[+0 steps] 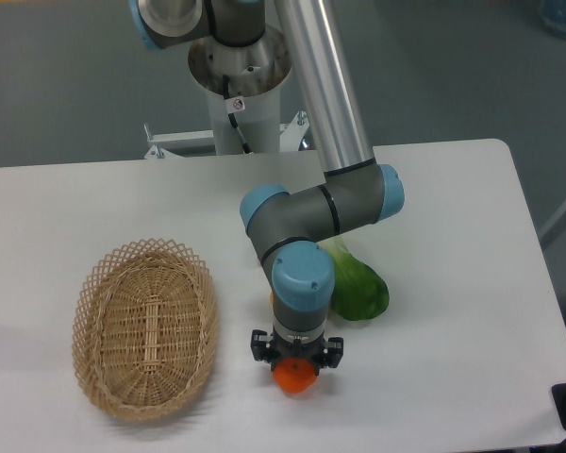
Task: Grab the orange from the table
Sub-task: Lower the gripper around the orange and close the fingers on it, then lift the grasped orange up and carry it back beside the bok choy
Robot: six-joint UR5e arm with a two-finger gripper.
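The orange [294, 377] is small, round and bright orange. It sits near the front of the white table [453, 283], directly under my gripper [295, 368]. The gripper points straight down, with its black jaws closed around the top of the orange. Only the lower front of the fruit shows below the gripper body. I cannot tell whether the orange rests on the table or is just off it.
A green vegetable [358, 288] lies just right of the wrist. A sliver of another orange-coloured item [274, 298] shows behind the wrist on the left. An oval wicker basket [144, 326] stands to the left. The robot base [238, 85] is at the back.
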